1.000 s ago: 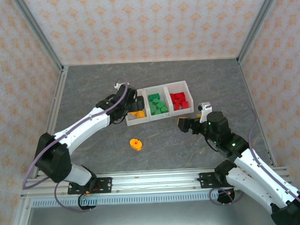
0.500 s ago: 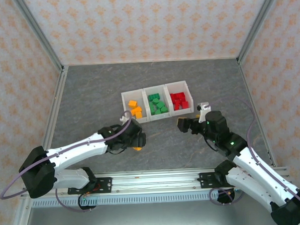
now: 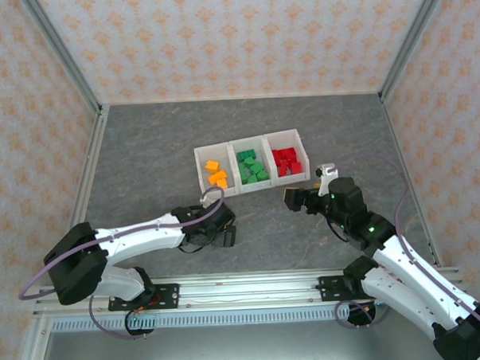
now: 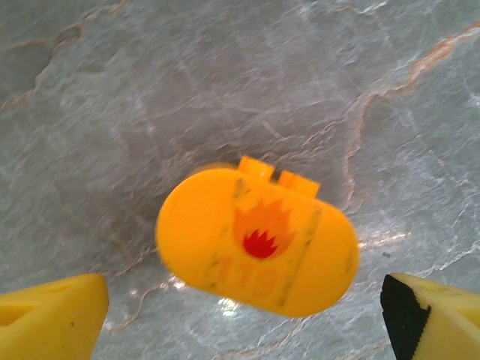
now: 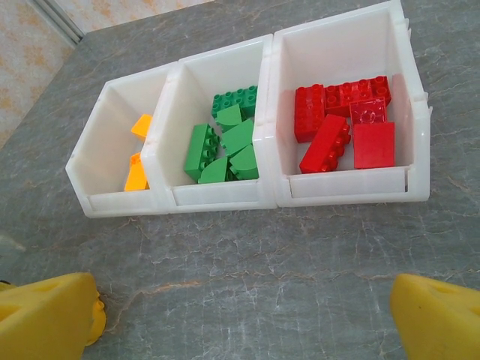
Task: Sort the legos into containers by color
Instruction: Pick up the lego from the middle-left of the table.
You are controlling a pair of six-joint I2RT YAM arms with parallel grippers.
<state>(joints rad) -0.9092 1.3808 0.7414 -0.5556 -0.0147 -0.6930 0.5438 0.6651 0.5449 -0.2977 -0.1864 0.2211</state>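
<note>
One piece outstanding: left tool now down over it

**Change noted.** A second ago the left tool (image 3: 222, 232) was at the orange end of the containers. It has since swung back to the near part of the counter (image 3: 143, 152) and now hangs over the last loose piece. Judged meaning: the previous brick is delivered and the final pick is being lined up.

**Item 1, oval orange piece (image 4: 259, 240).** It lies flat on the counter and is a rounded oblong. It carries a printed red-and-orange flame above faint numerals, and two studs peek out at its far edge. The left tool's jaws stand wide, with the yellow fingers (image 4: 49, 319) apart from the piece on either side.

**Item 2, right tool (image 3: 293, 199).** Its jaws are spread wide and empty. It is unmoved, just short of the red end of the row.

**Item 3, containers (image 5: 225, 196).** Three white bins are joined in a row. They hold orange bricks (image 5: 139, 154), green bricks (image 5: 225, 146) and red bricks (image 5: 341, 124), with no colours mixed.
</note>
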